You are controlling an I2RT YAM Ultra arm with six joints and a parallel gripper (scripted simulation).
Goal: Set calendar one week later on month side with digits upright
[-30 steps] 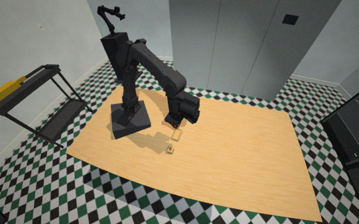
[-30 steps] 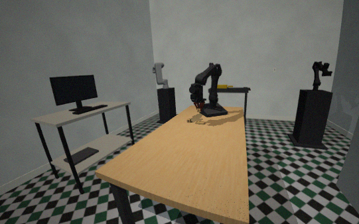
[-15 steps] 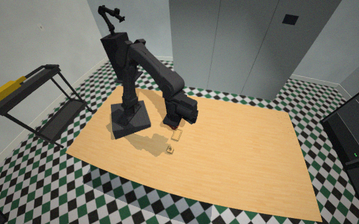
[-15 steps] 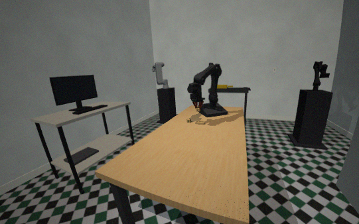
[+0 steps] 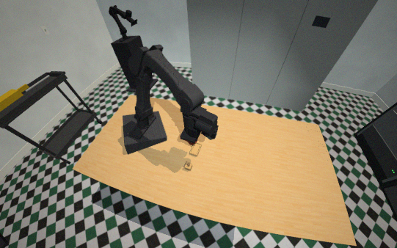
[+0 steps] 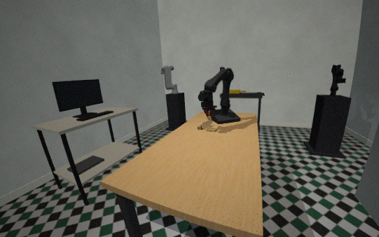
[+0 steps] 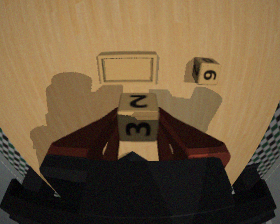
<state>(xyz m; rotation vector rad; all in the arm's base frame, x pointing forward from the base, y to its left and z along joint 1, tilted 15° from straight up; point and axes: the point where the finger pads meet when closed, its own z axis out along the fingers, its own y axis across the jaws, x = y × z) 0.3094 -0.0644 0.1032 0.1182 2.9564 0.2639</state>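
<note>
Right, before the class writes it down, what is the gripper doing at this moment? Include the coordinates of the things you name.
Gripper point(image 5: 192, 142) point(image 6: 209, 117) point(image 7: 138, 113): closed on a cube point(image 7: 138, 120) whose visible faces show a 2 and a 3.

"What can't you see of the cube in the claw point(image 7: 139, 125)?"

"The faces against the red fingers, and its underside. From the top, the arm point(image 5: 176, 82) covers it."

"And the other cube point(image 5: 188, 166) point(image 6: 200, 127) point(image 7: 207, 71), out beyond the claw and off to one side?"

"Its 9-or-6 shows at the wrist, but the mark on its adjoining dark face is too slanted to read. From the exterior, it's too small for any digit."

"The tray point(image 6: 211, 130) ahead of the claw?"

"Just a tiny blur from the exterior."

"The counter point(image 7: 136, 25)?"

"Cut off at the wrist picture's upper edge."
</note>
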